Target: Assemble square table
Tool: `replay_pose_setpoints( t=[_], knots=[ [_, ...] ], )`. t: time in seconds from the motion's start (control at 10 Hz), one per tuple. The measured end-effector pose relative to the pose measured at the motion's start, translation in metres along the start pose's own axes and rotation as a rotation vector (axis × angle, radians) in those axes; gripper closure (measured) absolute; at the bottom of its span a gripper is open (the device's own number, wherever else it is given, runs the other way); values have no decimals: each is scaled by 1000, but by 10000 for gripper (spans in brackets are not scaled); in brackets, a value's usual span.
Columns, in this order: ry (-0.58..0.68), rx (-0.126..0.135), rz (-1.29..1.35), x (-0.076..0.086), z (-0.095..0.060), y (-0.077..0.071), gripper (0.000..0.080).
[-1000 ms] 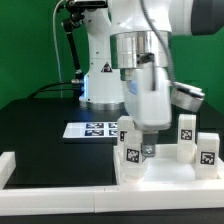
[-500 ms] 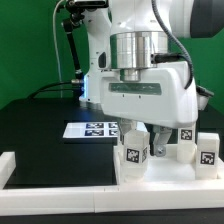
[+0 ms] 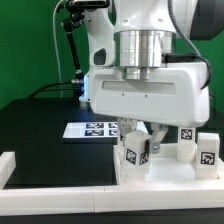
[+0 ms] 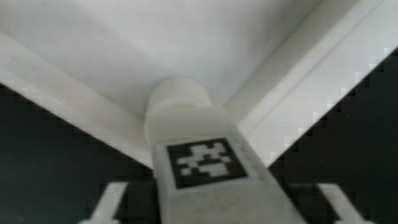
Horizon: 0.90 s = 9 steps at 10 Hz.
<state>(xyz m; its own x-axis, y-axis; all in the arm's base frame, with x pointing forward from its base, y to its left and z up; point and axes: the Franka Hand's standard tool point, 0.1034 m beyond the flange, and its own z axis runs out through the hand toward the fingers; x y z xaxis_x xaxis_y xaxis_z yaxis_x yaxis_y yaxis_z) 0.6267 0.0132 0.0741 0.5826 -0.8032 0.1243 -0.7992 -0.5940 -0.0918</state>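
End effector [image 3: 141, 135]: straddles tagged leg [image 3: 137, 150], fingers [image 4: 118, 197] half-spread, contact made | leg: upright between the fingers, long axis vertical, on square tabletop [image 3: 165, 170] | surface [image 3: 50, 125]: black

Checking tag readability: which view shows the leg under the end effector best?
Wrist view: the leg fills the frame centre, its tag facing the camera, with a finger on either side. In the exterior view the same leg is small and the end effector is just above its top, though its tag shows.

Black table [image 3: 40, 125]: marker board [image 3: 92, 130], slab [image 3: 165, 172]
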Motion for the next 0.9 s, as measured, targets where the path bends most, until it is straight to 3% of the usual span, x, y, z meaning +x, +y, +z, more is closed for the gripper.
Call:
replay_pose_setpoints(
  t=[0.1, 0.4, 0.6, 0.8, 0.9],
  knots=[
    [0, 0, 74, 0, 0, 0, 502],
    [-12, -10, 432, 4, 1, 3, 502],
    [-46, 6, 725, 5, 1, 4, 502],
    [-123, 52, 1103, 4, 3, 5, 502],
    [-130, 53, 1148, 4, 3, 5, 502]
  ],
)
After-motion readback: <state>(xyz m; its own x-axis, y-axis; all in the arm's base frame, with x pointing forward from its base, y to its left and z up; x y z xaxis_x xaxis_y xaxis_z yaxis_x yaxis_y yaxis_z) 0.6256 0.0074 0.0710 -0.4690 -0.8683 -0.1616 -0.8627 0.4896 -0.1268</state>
